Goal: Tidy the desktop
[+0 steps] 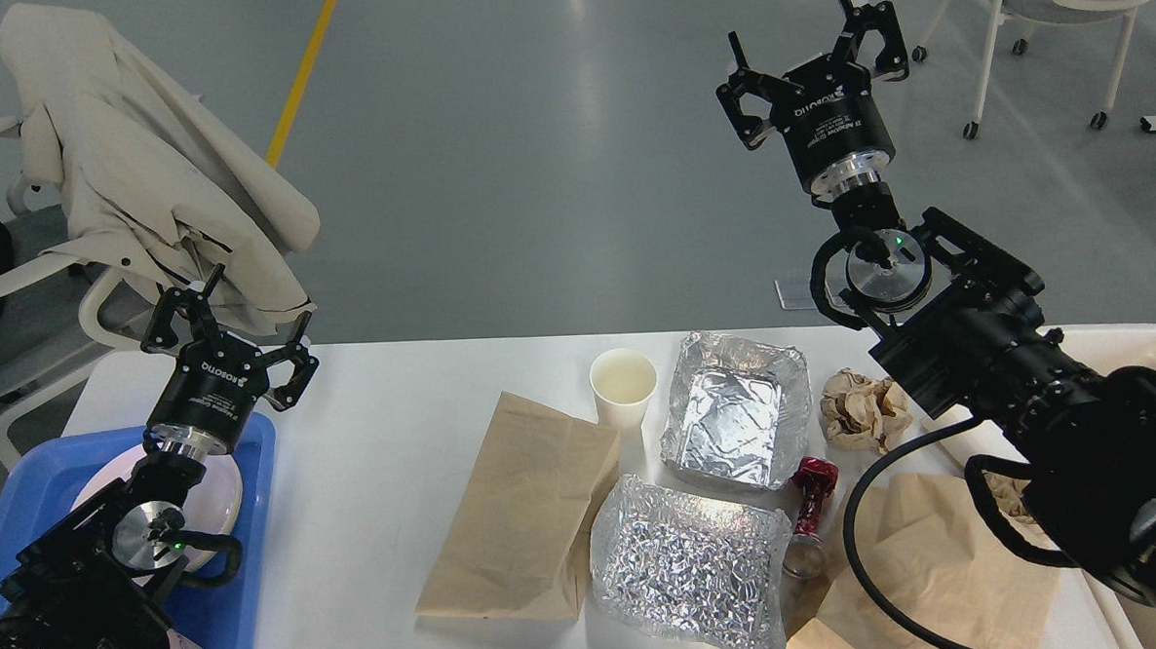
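Table (387, 421), white and stiff, fills the lower view and carries some light, crushable litter. Taking the paper cup (624, 386) as landmark: a flat brown bag (532, 507) lies left of it, a foil tray (735, 410) right, crumpled paper (863, 408) further right. Thin foil probably dents, so pinch rims. Left hand (231, 345) and right hand (810, 51) hover released, empty.

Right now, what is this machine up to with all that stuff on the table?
It is set to tidy the desktop, but holds nothing yet. The left gripper and right gripper both hang open in the air. Waiting on the table: a brown paper bag, a paper cup, a foil tray, crumpled paper.
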